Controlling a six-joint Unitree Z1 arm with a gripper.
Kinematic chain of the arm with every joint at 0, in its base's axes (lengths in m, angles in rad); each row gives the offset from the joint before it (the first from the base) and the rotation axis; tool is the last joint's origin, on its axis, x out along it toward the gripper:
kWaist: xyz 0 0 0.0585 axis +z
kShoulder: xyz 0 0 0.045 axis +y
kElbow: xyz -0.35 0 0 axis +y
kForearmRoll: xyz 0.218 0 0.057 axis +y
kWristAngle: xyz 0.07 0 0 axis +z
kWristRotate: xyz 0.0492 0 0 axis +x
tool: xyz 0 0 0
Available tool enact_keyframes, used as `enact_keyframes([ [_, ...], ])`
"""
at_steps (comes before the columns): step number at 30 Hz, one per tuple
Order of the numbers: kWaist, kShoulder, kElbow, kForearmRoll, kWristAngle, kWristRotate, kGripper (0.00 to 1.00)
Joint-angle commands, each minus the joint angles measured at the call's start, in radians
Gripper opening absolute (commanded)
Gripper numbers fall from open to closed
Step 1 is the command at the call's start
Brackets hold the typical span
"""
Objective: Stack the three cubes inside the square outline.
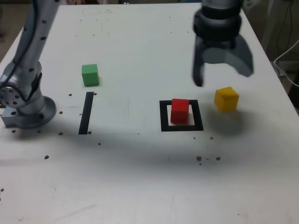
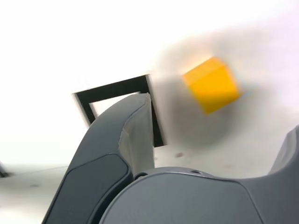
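Observation:
The red cube [image 1: 180, 110] stands inside the black square outline [image 1: 164, 116] on the white table. To the exterior view's right of it sits the yellow cube [image 1: 226, 98], turned a little askew. My gripper [image 1: 222, 74] hovers open just above and behind the yellow cube, nothing between its fingers. The green cube [image 1: 90, 74] rests far off toward the exterior view's left. In the wrist view the yellow cube [image 2: 211, 84] lies between the spread fingers [image 2: 135, 135], and one finger hides most of the square outline [image 2: 112, 89]; the red cube is hidden there.
A straight black strip [image 1: 86, 112] lies below the green cube. The arm's grey base [image 1: 23, 105] sits at the exterior view's left edge. Small dark specks dot the table [image 1: 140, 177]. Cables hang off the right edge.

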Motion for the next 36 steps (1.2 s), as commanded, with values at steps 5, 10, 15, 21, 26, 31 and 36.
enact_keyframes([
  [5,0.005,0.043,-0.017,-0.033,-0.025,-0.144,0.99],
  [10,0.015,0.085,-0.013,-0.042,-0.035,-0.219,0.99],
  [15,0.025,0.130,-0.013,-0.048,-0.051,-0.244,0.97],
  [21,0.028,0.172,-0.022,-0.082,-0.067,-0.272,0.86],
  [26,0.030,0.180,-0.028,-0.104,-0.069,-0.303,0.79],
  [31,0.033,0.188,-0.043,-0.117,-0.074,-0.308,0.70],
  [36,0.040,0.192,-0.042,-0.121,-0.064,-0.314,0.56],
])
